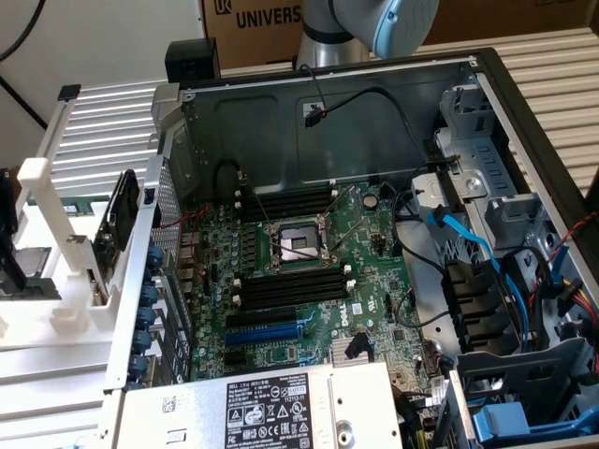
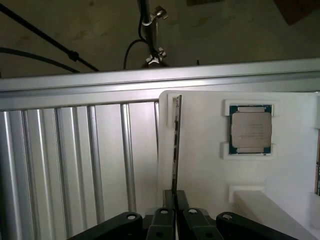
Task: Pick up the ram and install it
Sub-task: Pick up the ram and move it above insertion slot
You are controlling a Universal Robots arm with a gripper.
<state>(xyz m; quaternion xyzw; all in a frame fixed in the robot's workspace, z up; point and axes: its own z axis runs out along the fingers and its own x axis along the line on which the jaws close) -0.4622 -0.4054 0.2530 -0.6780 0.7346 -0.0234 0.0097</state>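
ram [image 2: 175, 145] stands on edge in the white tray [image 2: 200, 170], beside the cpu [image 2: 250, 129]. your gripper [image 2: 176, 212] is clenched on its near end. its long axis runs straight out from the fingertips. black slots [image 1: 285, 285] lie inside the case.

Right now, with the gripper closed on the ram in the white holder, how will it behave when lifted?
The ram stands on edge and looks thin, so probably light but stiff lengthwise. The gripper pinches one end, so the far end may wobble or twist. It sits in a narrow slot of the white holder and could bind if pulled askew.
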